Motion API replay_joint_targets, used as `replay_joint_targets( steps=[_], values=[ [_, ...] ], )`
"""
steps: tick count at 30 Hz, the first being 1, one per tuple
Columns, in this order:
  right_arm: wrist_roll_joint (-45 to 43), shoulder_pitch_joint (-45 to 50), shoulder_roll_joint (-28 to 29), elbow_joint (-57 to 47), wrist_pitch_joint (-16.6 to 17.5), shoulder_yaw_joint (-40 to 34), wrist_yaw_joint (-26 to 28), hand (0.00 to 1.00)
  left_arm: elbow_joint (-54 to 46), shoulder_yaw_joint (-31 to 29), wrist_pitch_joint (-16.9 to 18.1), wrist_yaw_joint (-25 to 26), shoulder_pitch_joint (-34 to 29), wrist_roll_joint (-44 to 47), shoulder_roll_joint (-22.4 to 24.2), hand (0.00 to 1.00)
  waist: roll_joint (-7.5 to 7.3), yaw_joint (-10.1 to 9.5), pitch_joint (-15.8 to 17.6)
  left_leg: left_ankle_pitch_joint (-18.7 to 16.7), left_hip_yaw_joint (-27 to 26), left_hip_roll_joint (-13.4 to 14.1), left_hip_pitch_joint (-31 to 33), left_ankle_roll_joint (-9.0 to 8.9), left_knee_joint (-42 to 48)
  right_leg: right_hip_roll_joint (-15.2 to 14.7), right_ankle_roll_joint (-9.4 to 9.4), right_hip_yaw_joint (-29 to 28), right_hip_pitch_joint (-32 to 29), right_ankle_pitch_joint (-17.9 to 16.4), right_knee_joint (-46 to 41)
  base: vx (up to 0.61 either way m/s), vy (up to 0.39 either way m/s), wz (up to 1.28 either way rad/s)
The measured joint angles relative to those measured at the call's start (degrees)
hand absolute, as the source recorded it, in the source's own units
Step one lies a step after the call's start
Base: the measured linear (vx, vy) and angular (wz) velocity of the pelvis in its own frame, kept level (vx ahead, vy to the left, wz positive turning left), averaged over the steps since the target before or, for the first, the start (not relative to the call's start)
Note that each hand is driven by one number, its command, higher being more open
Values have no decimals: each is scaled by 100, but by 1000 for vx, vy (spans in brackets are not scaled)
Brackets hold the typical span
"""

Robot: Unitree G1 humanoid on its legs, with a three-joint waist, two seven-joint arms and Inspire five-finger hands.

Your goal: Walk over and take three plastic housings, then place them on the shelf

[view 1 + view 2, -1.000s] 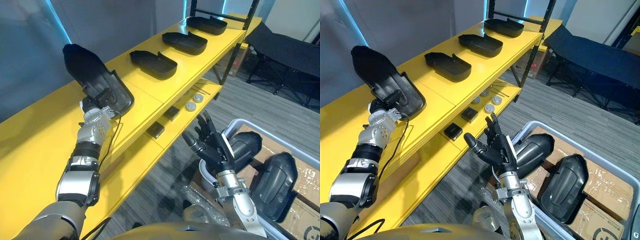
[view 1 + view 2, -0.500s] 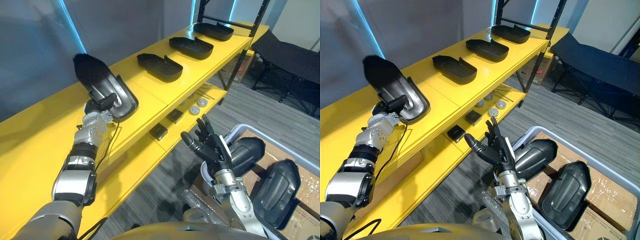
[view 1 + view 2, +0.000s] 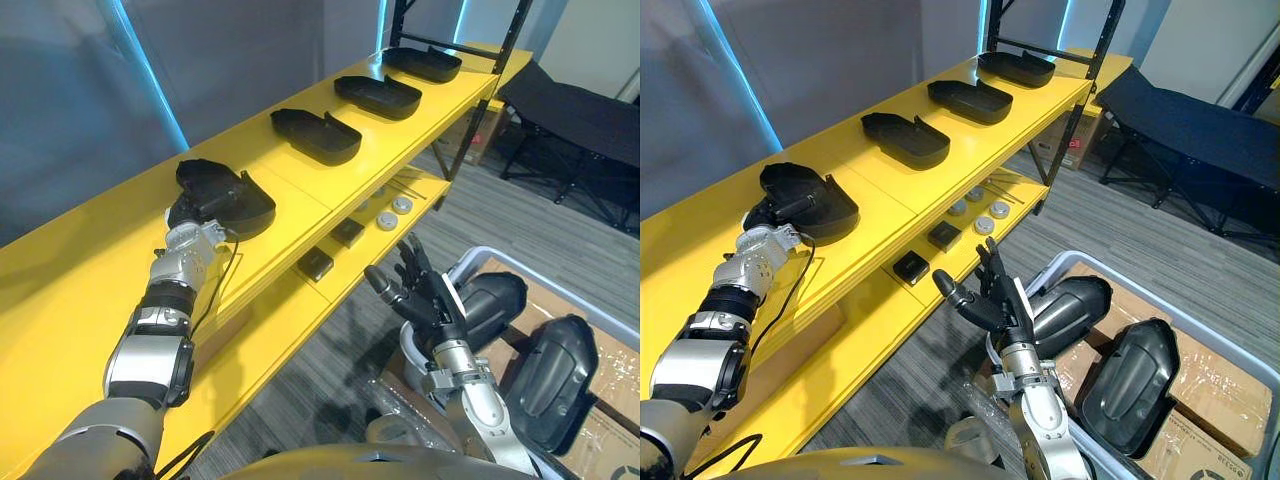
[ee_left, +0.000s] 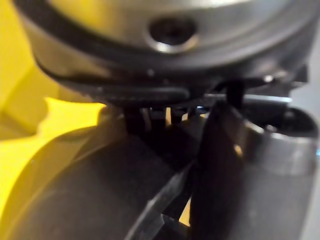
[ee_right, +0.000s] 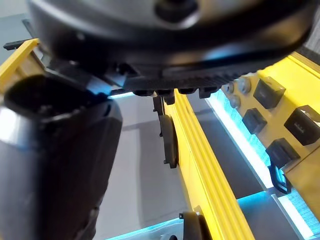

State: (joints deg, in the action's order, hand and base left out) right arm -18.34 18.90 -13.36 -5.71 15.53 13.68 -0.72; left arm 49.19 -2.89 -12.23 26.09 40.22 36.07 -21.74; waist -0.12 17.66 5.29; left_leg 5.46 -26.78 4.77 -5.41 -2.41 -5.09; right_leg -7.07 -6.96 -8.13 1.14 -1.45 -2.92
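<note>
While the housing (image 3: 225, 195) lies hollow side up on the near stretch of the yellow shelf (image 3: 90, 270), my left hand (image 3: 197, 222) is still at it, fingers and thumb spread open at its near rim. It seems to me set down and let go.

To finish well, I judge I should open my fingers slowly, let the rim slip free without tipping the shell, and draw the hand straight back toward me so that nothing drags it off line. Three other housings (image 3: 378, 95) sit in a row farther along the same shelf, well apart from mine, so there is room.

My right hand (image 3: 420, 300) hangs low on the right with its fingers spread wide, holding nothing, just beside a grey bin (image 3: 500, 250) where two more housings (image 3: 552, 365) lie.

From the left wrist I make out little but dark shapes against yellow. I cannot tell whether the housing's far edge rests fully flat, and the bin is cut off at the right.
</note>
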Motion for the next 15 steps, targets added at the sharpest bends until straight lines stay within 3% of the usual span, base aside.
replay_joint_targets(
  steps=[5, 10, 15],
  values=[
    [1, -3, 0, 40, 44, 4, 6, 100, 96, -39, 112, 511, 0, -125, 0, 100, -4, -5, -2, 18, 4, 2, 1, 10, -2, 1, 30, 3, 2, -7, -1, 0, 0, 0],
    [-4, -4, -13, 135, 129, 52, 3, 100, 324, -248, 46, 1159, 5, -1229, 4, 100, -16, -4, -9, 31, 36, 3, 27, 20, -2, 1, 37, 34, -7, 0, -4, 0, 0, 2],
    [-2, -6, -29, 143, 159, 80, -3, 100, 328, -275, 16, 1177, 9, -1369, -10, 100, -72, -30, -54, 56, 151, 3, 99, 25, -2, -5, 43, 141, -14, -2, -2, 2, -4, 13]
  ],
)
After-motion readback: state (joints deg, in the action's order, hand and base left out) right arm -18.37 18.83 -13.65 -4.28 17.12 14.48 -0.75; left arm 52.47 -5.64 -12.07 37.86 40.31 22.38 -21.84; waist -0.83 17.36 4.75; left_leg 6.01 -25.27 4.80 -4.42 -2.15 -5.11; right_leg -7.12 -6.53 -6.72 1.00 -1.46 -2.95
